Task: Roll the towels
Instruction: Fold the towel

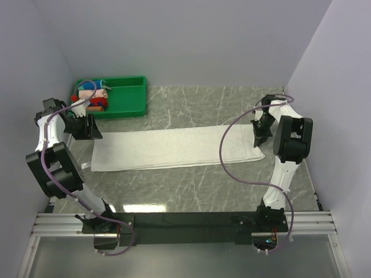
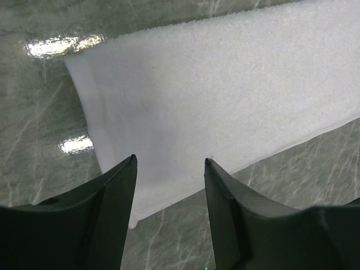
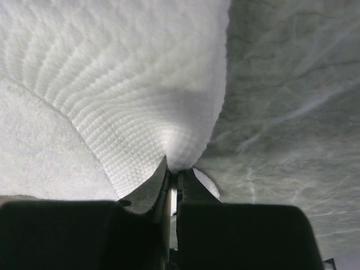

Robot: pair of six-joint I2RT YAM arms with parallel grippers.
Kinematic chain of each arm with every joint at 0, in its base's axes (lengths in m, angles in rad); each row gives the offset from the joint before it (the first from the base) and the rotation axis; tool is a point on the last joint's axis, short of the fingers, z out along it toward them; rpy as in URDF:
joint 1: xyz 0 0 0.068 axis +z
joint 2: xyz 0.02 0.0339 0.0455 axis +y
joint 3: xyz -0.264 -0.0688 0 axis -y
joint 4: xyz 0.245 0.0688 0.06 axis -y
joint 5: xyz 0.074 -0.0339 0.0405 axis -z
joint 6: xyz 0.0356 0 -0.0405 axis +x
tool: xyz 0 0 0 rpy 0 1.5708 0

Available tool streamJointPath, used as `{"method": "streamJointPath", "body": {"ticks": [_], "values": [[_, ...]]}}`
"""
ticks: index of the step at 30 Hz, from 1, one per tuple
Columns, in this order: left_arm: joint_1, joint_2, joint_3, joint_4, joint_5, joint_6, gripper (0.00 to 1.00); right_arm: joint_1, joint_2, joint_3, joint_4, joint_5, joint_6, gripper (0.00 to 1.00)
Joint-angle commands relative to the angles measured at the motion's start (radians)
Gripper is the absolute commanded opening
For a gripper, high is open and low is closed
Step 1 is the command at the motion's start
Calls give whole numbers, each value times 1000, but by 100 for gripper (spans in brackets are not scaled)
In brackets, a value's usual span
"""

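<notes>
Towel (image 1: 174, 148): flat, long axis left–right.
Right gripper (image 3: 173, 177): clamped on its right end.
Left gripper (image 2: 169, 162): parted, empty.

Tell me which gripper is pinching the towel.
The right gripper: its jaws are shut on the edge of the towel. The left gripper is open, holding nothing.
</notes>
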Motion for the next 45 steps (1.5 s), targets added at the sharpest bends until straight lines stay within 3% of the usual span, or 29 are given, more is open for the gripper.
{"method": "streamJointPath", "body": {"ticks": [1,4,6,8,9,15,21,26,45], "values": [[-8,-12,53,-35,-18,37,57,-72,-65,-12,4,91,-38,0],[-9,-28,62,-56,-26,57,59,-116,-102,73,-45,94,-92,0],[-12,-37,57,-67,-24,79,86,-118,-113,153,-101,60,-123,0],[-14,-49,46,-72,-14,83,91,-111,-122,201,-170,-53,-169,0],[-12,-54,42,-67,-12,79,99,-106,-136,222,-183,-90,-187,0],[-14,-77,43,-49,8,24,99,40,-229,154,-223,-283,-238,0],[-12,-74,53,-73,-62,4,99,181,-320,12,-80,-466,-140,0],[-12,-74,69,-112,-101,8,99,242,-296,-18,9,-579,-72,0],[-14,-75,42,-92,-153,-84,100,435,-93,101,61,-533,58,0]]}}
